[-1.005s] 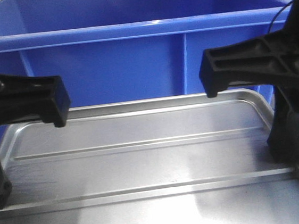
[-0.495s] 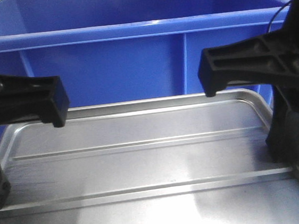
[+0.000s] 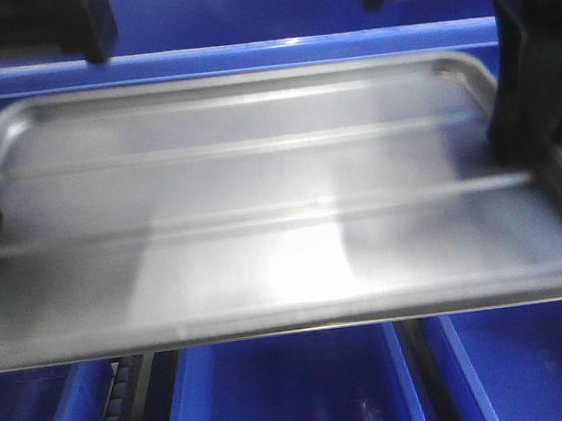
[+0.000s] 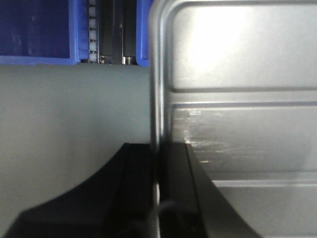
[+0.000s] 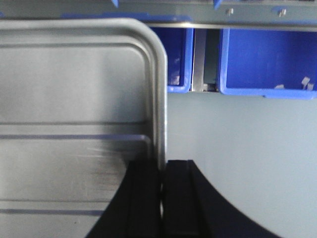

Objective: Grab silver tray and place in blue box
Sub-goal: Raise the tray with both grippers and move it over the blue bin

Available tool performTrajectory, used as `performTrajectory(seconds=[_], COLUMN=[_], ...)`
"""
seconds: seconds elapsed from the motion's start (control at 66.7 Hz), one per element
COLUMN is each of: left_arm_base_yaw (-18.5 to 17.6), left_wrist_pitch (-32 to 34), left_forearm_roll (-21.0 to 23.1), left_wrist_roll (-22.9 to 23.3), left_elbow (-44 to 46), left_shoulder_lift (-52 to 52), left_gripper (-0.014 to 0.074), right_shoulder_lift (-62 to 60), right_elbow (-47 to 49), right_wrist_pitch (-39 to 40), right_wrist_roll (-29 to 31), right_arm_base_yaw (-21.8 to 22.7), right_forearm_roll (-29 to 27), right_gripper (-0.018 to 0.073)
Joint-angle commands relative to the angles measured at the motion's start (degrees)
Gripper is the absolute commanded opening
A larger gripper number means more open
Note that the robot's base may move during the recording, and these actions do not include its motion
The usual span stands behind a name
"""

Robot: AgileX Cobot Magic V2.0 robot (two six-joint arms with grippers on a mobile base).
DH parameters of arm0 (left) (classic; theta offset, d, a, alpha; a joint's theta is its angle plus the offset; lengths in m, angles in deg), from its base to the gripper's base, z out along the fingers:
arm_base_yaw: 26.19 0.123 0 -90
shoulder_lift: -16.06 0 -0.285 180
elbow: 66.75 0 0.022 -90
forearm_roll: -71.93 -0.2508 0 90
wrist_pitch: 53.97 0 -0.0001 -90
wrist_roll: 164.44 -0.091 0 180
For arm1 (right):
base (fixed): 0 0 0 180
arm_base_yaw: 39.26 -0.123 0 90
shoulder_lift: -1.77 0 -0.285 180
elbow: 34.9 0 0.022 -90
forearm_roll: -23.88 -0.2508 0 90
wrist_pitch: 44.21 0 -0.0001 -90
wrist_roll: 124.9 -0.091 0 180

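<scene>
Since half second ago: silver tray (image 3: 261,213) risen in front view, now level with blue box (image 3: 274,52) rim; blue walls visible beneath it at 6 o'clock. Left end effector (image 4: 157,198) clamped on tray's left rim, right end effector (image 5: 162,198) clamped on right rim. Tray airborne between both, above grey surface (image 5: 247,144). Front view blurred.

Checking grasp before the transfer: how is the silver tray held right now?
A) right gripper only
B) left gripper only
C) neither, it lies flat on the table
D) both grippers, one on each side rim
D: the left gripper and right gripper each clamp a side rim of the silver tray.
</scene>
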Motion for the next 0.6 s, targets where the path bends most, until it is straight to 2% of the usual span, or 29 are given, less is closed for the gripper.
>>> performTrajectory(seconds=[0.0,0.15,0.24,0.39,0.585], left_arm_base_yaw=[0.0,3.2,7.3,15.8,25.9], left_wrist_pitch=[5.7,6.3,7.3,11.9,15.3], left_forearm_roll=[-1.1,-0.6,1.2,8.9,19.6], left_wrist_roll=[-3.7,-8.9,-14.5,-25.8,-38.3], left_elbow=[6.2,11.4,14.5,18.4,22.8], left_shoulder_lift=[-1.5,-1.5,-1.5,-0.7,2.4], left_gripper=[-0.0008,-0.0008,-0.0008,-0.0008,-0.0008], right_shoulder_lift=[-1.4,-1.4,-1.2,1.1,6.7], right_elbow=[5.3,10.0,12.4,18.1,27.0], right_wrist_pitch=[6.4,6.5,7.5,8.4,9.4], right_wrist_roll=[3.6,5.7,8.2,15.3,23.6], right_arm_base_yaw=[-0.1,0.9,2.9,7.1,13.2], right_forearm_roll=[-0.1,-0.1,-0.5,-4.0,-9.0], right_gripper=[0.006,0.006,0.006,0.006,0.006])
